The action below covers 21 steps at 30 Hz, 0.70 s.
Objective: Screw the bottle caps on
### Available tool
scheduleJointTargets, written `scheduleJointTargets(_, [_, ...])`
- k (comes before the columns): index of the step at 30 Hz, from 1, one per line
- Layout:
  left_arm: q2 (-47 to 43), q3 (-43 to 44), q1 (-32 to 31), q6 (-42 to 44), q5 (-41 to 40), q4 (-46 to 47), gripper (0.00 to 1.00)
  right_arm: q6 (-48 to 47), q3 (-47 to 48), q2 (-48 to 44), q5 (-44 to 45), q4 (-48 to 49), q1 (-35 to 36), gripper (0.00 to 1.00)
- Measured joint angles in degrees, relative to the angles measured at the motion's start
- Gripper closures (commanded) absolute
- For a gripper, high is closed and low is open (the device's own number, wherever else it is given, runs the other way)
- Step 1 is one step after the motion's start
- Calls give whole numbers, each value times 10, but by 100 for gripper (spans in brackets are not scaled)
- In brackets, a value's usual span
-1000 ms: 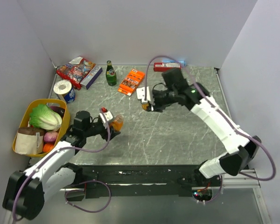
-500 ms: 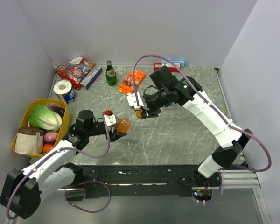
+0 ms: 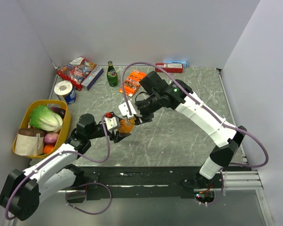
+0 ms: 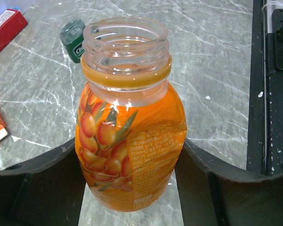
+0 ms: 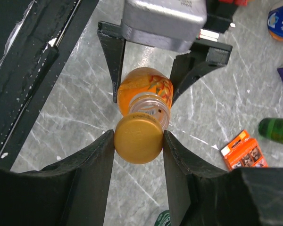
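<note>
Setting: grey, marble-veined table (image 3: 179,136) between pale walls; two white arms meet left of its middle; clutter lines the far edge.
Basket: yellow basket (image 3: 23,123) at the left edge, holding a lettuce (image 3: 45,117) and other produce.
Left gripper: the left gripper (image 4: 131,155) has its jaws drawn in on the belly of the orange bottle (image 4: 127,136), held upright; the base is clear of the table.
Right gripper: the right gripper (image 5: 138,141) pinches the orange-brown cap (image 5: 138,136) between both fingers, just above the bottle.
Label: berries and green leaves are printed on the bottle's wrap; the block of small print beside them is too fine to read.
Left wrist view: the mouth stands open, with threads and orange neck ring bare; a stubby dark green bottle (image 4: 73,34) with a pale mark on top stands on the table beyond, its lettering illegible; a red box (image 4: 4,26) lies farther off.
Right wrist view: the cap overlaps the near rim of the mouth, off-centre.
Top view: both grippers hide the bottle's mouth; a tall green glass bottle (image 3: 112,74) and an orange packet (image 3: 132,81) stand near the far edge, their printing unreadable.
</note>
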Motion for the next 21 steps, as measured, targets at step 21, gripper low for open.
scheduleJointTargets(21, [-11, -17, -15, 51, -13, 24, 99, -39, 25, 35, 22, -10, 8, 57])
